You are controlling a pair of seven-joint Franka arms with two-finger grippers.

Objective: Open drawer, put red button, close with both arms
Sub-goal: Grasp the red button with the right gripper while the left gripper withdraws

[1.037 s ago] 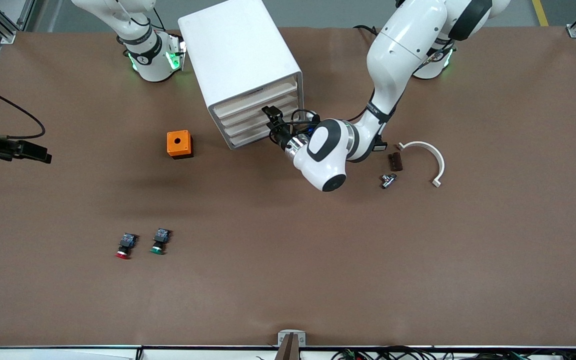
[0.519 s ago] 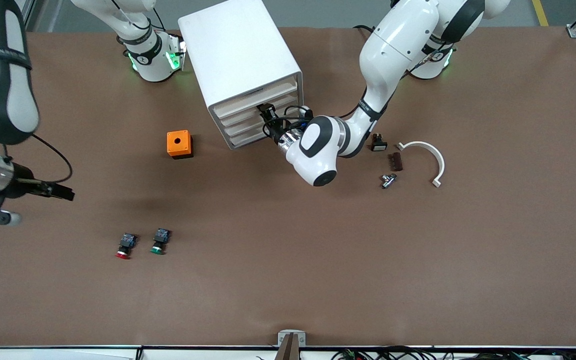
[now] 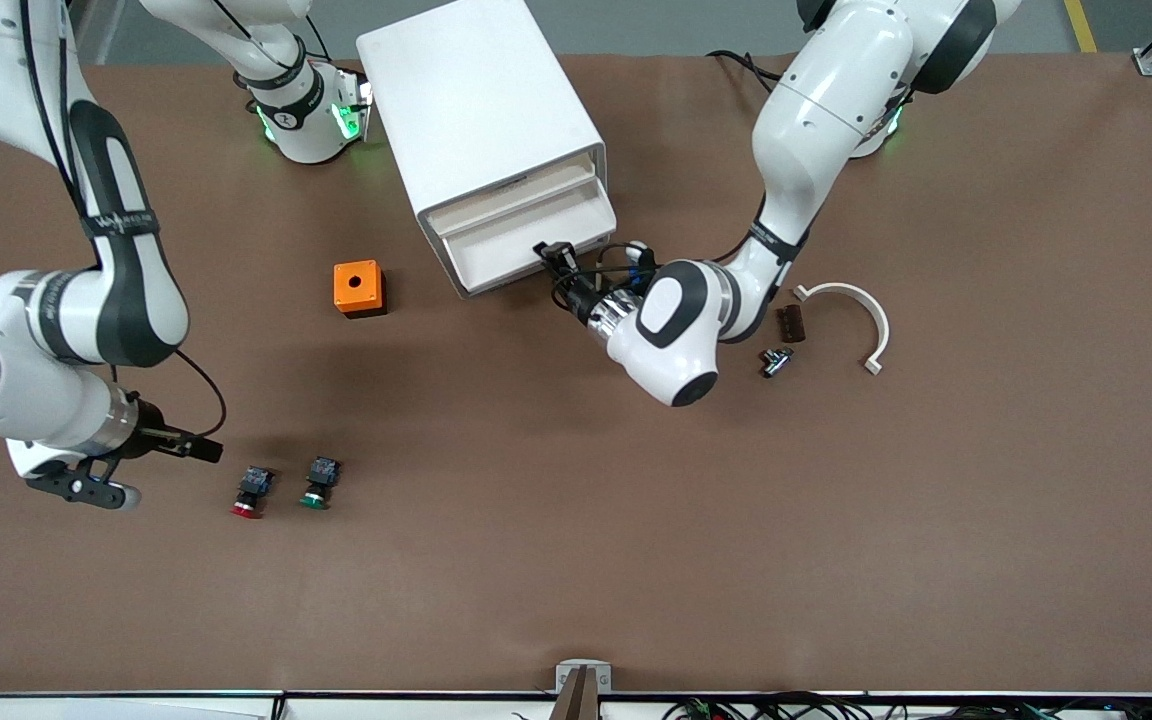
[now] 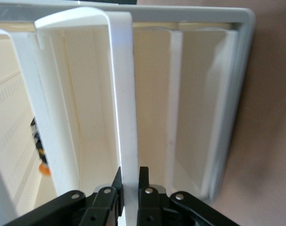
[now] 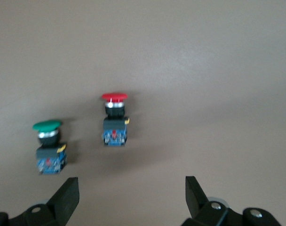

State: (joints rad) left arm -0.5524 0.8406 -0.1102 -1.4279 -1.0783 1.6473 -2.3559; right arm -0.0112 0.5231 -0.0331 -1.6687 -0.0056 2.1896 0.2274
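While the tiny red button [image 3: 248, 494] with its round red cap, black body and bluish rear block lies on the brown table near the front camera, toward the right arm's end, the right gripper [image 3: 198, 447] hangs just beside it, fingers spread wide and empty. In the right wrist view the red button [image 5: 115, 119] sits ahead of the open fingers, its long axis running roughly along the reach with the cap at the end away from the gripper; the green-capped button [image 5: 49, 147] lies just beside it. The right arm is plainly the nearer one. Meanwhile the left gripper [image 3: 558, 257] is clamped on the front lip of the wide shallow white drawer [image 3: 534, 237] of the white boxy cabinet [image 3: 476, 110]. Compared with half a second ago, the drawer has slid out and the right gripper has come down toward the buttons.
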